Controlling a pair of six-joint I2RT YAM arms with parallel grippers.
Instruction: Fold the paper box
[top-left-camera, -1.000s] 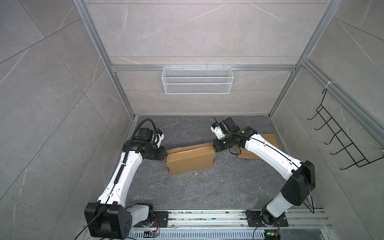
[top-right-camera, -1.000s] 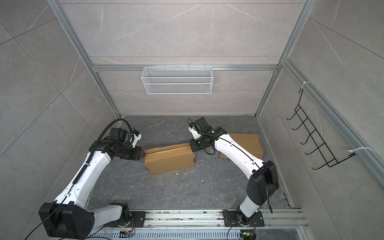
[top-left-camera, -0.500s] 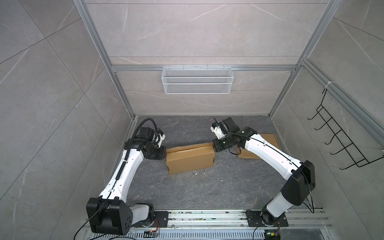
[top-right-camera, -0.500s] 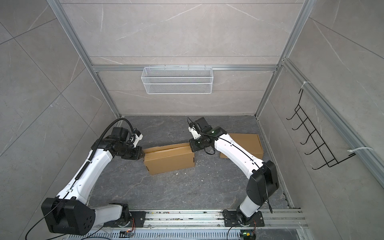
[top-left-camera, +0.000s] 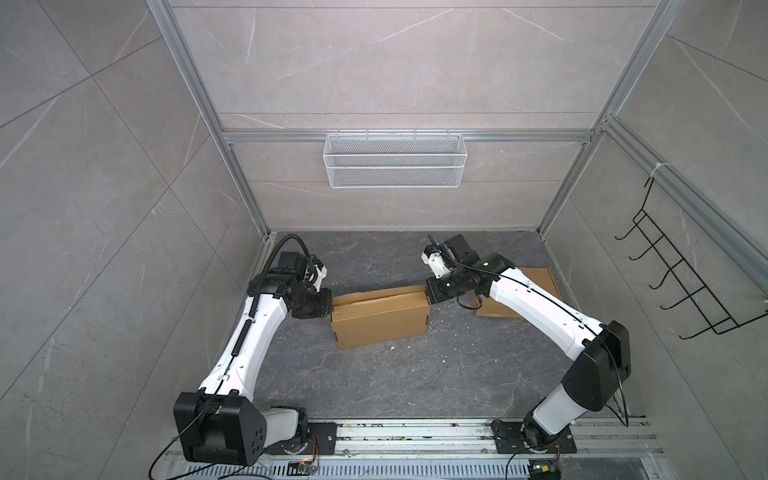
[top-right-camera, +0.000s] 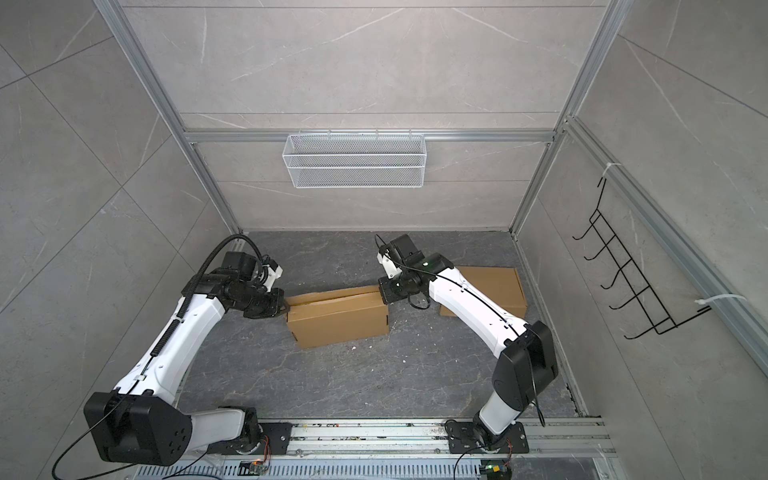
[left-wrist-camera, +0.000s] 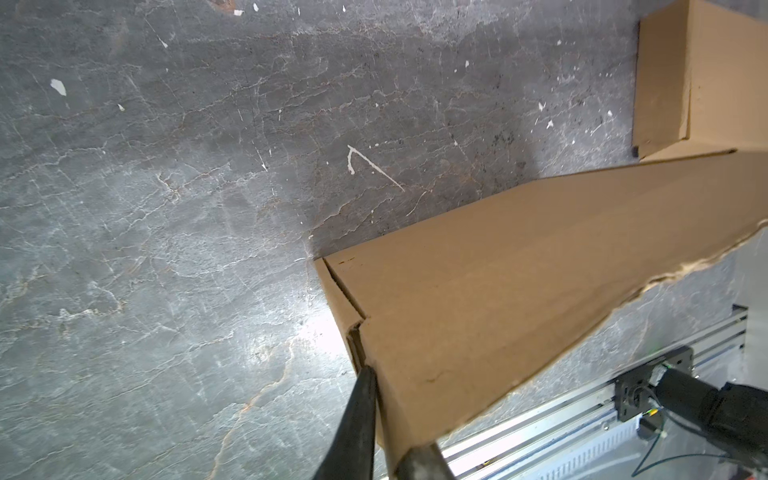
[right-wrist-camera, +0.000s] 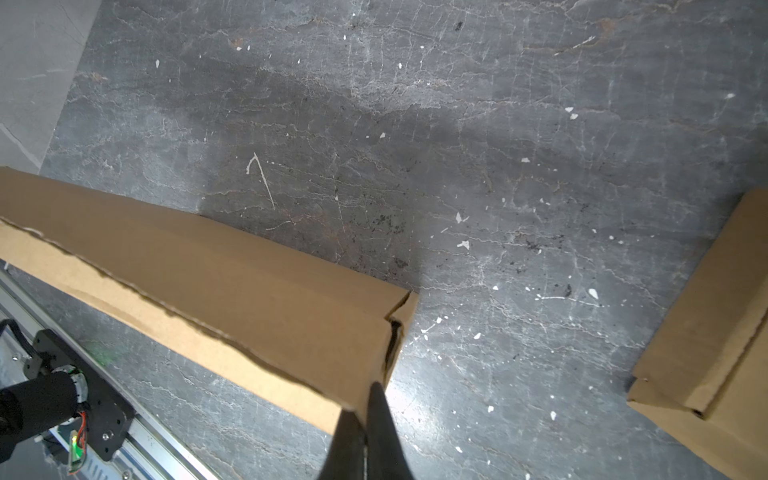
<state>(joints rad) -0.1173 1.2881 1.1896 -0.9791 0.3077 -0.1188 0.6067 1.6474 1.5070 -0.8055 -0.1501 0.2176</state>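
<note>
The brown paper box (top-left-camera: 380, 320) (top-right-camera: 336, 320) lies mid-floor, its long top flaps closed with a seam along the back edge. My left gripper (top-left-camera: 330, 305) (top-right-camera: 286, 307) is at its left end. In the left wrist view the left gripper (left-wrist-camera: 388, 415) is shut on the box's end wall (left-wrist-camera: 478, 311), with cardboard between the two fingers. My right gripper (top-left-camera: 428, 293) (top-right-camera: 383, 296) is at the box's right end. In the right wrist view the right gripper (right-wrist-camera: 363, 399) is shut on the corner edge of the box (right-wrist-camera: 249, 291).
A second brown cardboard box (top-left-camera: 536, 282) (top-right-camera: 494, 282) lies at the right wall behind the right arm. A white wire basket (top-left-camera: 394, 162) hangs on the back wall and a black hook rack (top-left-camera: 685, 282) on the right wall. The arms' base rail (top-left-camera: 415, 432) runs along the front.
The left gripper's jaws have closed onto the box's left end, and the left arm has shifted slightly. The right gripper and the box have stayed in place.
</note>
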